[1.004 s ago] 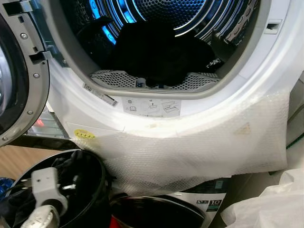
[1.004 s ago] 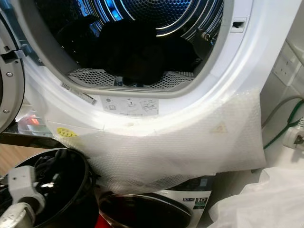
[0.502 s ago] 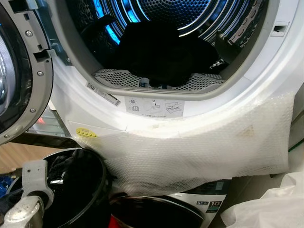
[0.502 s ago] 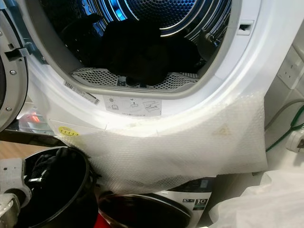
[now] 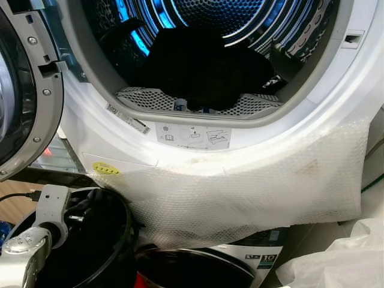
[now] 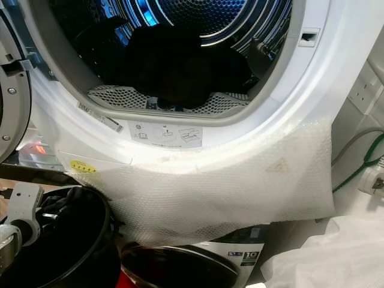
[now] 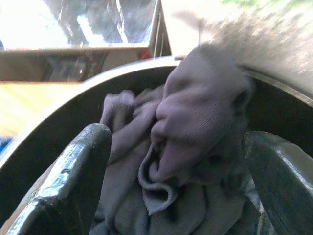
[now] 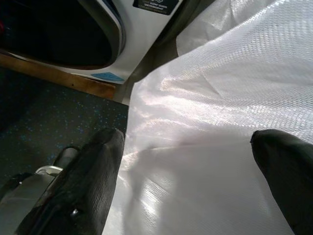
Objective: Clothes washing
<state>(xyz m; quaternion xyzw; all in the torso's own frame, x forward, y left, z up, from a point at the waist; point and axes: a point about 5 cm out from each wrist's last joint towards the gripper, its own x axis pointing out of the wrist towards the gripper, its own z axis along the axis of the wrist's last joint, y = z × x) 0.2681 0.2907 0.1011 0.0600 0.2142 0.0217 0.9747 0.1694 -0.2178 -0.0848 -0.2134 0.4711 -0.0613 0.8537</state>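
Lowered into the black bucket (image 5: 114,240), the left gripper (image 7: 181,191) is spread wide over grey clothes (image 7: 195,127), apparently nothing gripped yet; a pickup is likely next.

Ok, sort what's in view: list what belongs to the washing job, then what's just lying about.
Part of the job:
drum
dark clothes in the drum
black bucket
grey clothes in the bucket
left gripper, open over them

Lying about:
bubble wrap
white plastic sheet
yellow sticker
green cable
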